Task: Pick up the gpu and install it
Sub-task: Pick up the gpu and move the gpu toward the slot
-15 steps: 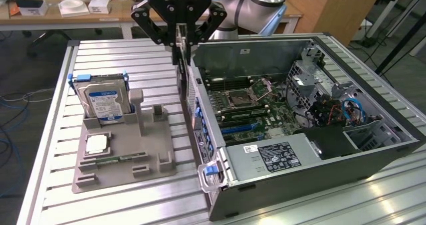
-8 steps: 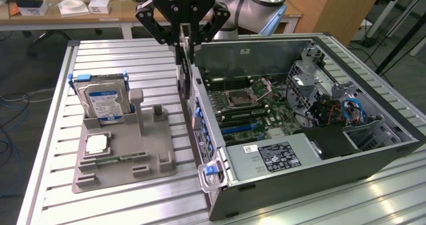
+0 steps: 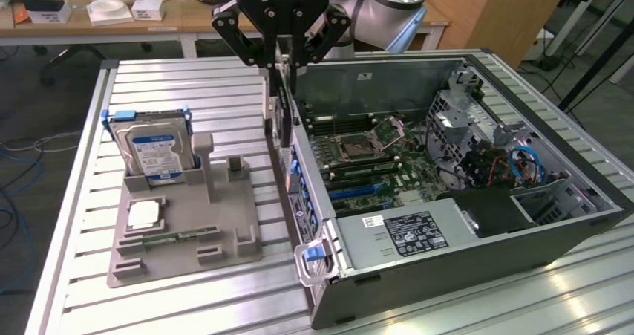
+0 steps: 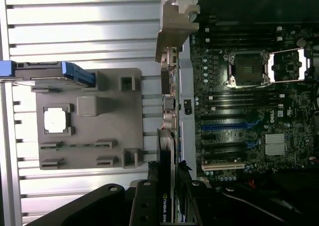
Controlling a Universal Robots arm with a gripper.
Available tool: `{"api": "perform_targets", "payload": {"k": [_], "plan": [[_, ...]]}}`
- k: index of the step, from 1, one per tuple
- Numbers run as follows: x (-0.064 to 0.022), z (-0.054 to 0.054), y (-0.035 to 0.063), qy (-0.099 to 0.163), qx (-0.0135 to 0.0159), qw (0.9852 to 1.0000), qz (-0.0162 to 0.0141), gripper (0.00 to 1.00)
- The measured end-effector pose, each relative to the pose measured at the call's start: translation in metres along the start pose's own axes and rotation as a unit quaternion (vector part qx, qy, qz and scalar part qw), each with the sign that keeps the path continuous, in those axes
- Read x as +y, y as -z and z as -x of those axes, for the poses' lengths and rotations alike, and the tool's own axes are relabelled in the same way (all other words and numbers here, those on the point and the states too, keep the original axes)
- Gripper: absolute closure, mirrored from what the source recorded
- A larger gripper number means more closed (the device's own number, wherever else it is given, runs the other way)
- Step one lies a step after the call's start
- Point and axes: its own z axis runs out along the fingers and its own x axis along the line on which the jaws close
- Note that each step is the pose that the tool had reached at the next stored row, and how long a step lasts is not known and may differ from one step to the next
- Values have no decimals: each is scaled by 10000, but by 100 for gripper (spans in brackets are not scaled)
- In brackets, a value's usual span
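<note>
The tool (image 4: pixel 168 198) is releasing the gpu (image 4: pixel 166 156) upright beside the case (image 3: pixel 465 257) wall; set down, I'd say, not in a slot (image 4: pixel 229 126).

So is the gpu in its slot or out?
Out. The gripper is releasing the gpu on edge near the computer case wall; the blue motherboard slots are bare.

Slatted metal table (image 3: pixel 168 90), wooden desk (image 3: pixel 99 29) behind, tall wooden cabinet (image 3: pixel 491 12), dark floor (image 3: pixel 50 86), loose cables (image 3: pixel 22 146)
</note>
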Motion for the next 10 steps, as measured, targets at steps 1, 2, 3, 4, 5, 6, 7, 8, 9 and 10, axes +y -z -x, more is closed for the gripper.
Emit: {"api": "perform_targets", "payload": {"k": [1,2,3,4,5,6,7,8,9,10], "plan": [[1,15,0,0,1,10000,0,74],[2,29,-1,0,0,10000,0,74],[3,41,-2,1,0,10000,0,74],[4,55,-2,0,0,10000,0,74],[5,70,-2,1,0,10000,0,74],[6,82,-4,2,0,10000,0,74],[7,94,-4,2,0,10000,0,74],[8,107,-4,3,1,10000,0,74],[9,119,-5,3,1,10000,0,74],[9,130,-6,4,0,10000,0,74]]}}
